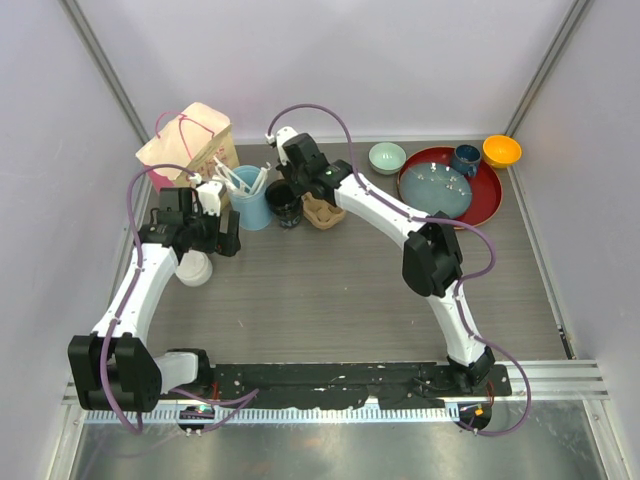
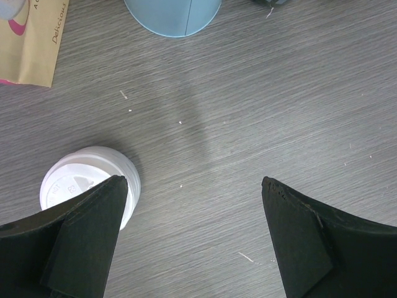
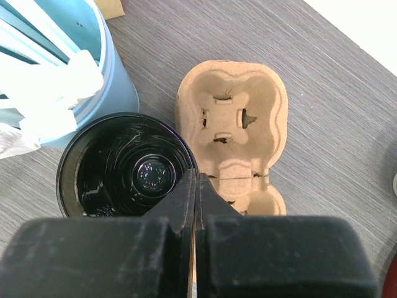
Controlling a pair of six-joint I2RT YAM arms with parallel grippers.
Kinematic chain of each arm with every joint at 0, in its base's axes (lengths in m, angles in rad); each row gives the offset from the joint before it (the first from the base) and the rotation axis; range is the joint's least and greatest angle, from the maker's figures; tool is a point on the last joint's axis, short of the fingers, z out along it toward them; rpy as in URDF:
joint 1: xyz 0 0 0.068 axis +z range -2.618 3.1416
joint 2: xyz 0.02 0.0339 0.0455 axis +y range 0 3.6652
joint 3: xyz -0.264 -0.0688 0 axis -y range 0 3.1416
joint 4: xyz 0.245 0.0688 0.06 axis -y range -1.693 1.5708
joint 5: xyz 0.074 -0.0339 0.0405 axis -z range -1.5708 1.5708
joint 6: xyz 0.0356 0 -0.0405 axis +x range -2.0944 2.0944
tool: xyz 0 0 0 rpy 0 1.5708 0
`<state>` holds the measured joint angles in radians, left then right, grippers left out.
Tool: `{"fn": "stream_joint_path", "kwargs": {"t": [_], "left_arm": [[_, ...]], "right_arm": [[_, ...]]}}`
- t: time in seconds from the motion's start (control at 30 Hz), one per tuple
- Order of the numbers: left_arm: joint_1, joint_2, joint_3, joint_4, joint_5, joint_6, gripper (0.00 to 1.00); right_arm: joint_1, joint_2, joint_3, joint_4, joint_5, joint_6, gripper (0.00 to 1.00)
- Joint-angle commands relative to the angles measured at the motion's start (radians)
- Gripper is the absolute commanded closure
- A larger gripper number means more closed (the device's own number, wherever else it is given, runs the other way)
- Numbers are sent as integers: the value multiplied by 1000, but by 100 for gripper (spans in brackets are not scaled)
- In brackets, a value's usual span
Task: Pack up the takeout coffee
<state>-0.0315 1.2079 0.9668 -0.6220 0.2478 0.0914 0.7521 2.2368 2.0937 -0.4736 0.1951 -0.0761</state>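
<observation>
Loose white cup lids lie at the left; in the left wrist view they lie partly under my left finger. My left gripper (image 1: 225, 240) (image 2: 193, 181) is open and empty above bare table beside them. A black cup (image 1: 285, 203) (image 3: 124, 174) has no lid and shows a glossy black inside. My right gripper (image 1: 292, 192) (image 3: 195, 177) is shut on its right rim, one finger inside and one outside. A tan cardboard cup carrier (image 1: 323, 212) (image 3: 232, 118) lies empty just right of that cup.
A light-blue cup of white utensils (image 1: 250, 200) (image 3: 118, 87) (image 2: 173, 15) touches the black cup's left side. A tan paper bag with pink handles (image 1: 185, 140) (image 2: 31, 43) stands behind. At the right are a mint bowl (image 1: 387, 157), a red tray (image 1: 485, 205), a dark-blue mug (image 1: 466, 158) and an orange bowl (image 1: 501, 151).
</observation>
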Motion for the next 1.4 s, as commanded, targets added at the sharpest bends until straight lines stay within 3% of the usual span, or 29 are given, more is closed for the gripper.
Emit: {"fn": "stream_joint_path", "kwargs": {"t": [0.0, 1.0, 1.1, 1.2, 1.23, 1.37], "left_arm": [[4, -7, 47, -13, 24, 19, 6], [4, -18, 82, -47, 31, 28, 7], [4, -11, 96, -62, 56, 8, 14], [-7, -22, 134, -117, 250, 55, 28], [-18, -28, 151, -117, 312, 68, 30], [-97, -38, 210, -76, 318, 165, 31]], "right_arm": [[7, -88, 12, 58, -3, 13, 99], [-17, -146, 8, 64, -37, 70, 99], [-19, -141, -1, 64, -42, 73, 99], [-20, -143, -1, 64, -45, 73, 99], [-25, -143, -1, 64, -49, 73, 99], [-31, -138, -1, 66, -68, 101, 99]]}}
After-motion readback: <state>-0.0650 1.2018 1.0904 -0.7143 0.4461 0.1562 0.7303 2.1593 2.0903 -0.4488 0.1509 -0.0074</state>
